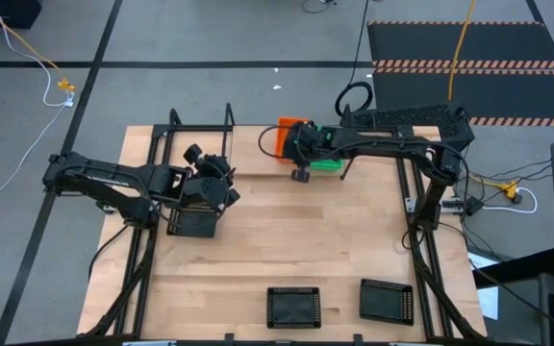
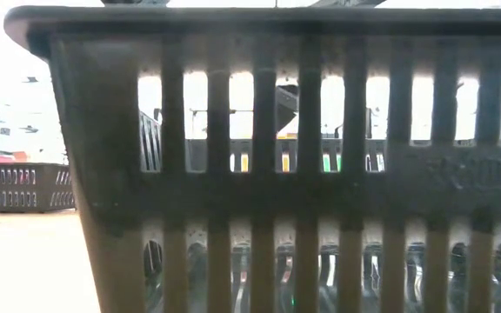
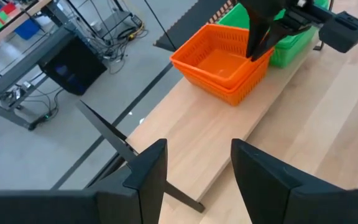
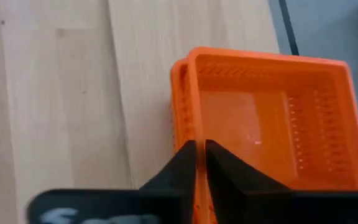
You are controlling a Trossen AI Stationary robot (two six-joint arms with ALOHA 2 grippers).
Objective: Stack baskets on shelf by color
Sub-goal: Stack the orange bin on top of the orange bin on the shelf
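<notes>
High: stacked orange plastic mesh baskets (image 1: 284,137) on narrow light-wood shelf (image 1: 258,154), green basket (image 1: 329,162) beside; right gripper (image 1: 303,144) there. Low: black slatted basket (image 2: 277,165) fills view. Wrists: left gripper (image 3: 194,171) part open, empty; right fingers pinching orange rim.

Robotics lab or workshop: grey concrete floor (image 1: 210,38) with black tape lines, loose yellow and white cables (image 1: 27,53), hazard-striped black mat (image 1: 469,65), light-wood counter (image 1: 287,240) on black metal frame.
</notes>
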